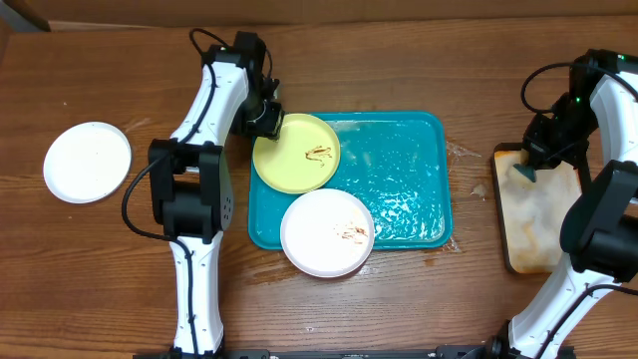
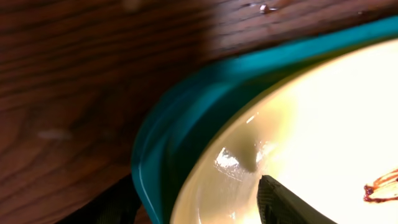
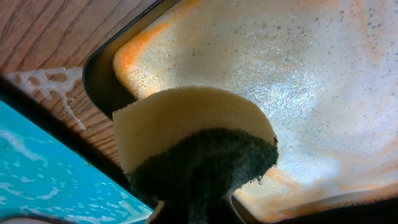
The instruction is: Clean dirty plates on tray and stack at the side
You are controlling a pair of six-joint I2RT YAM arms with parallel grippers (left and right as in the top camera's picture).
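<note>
Left end effector (image 1: 267, 120) at yellow plate (image 1: 296, 152) rim.

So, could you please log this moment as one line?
left tool: at yellow-green plate, grip unclear | right tool: shut on sponge over foamy tray | white plate: smeared, on teal tray

Mid-table sat the teal tray (image 1: 404, 184). Yellow-green plate (image 1: 296, 152), brown smear, lay over its far-left corner, left gripper (image 1: 267, 118) at the plate's edge. Smeared white plate (image 1: 327, 231) overhung the near rim. Clean white plate (image 1: 88, 162) sat far left on the table (image 1: 100, 279). Right gripper (image 1: 525, 165) had a dark sponge (image 1: 522, 173) over the foamy small tray (image 1: 546, 224).
</note>
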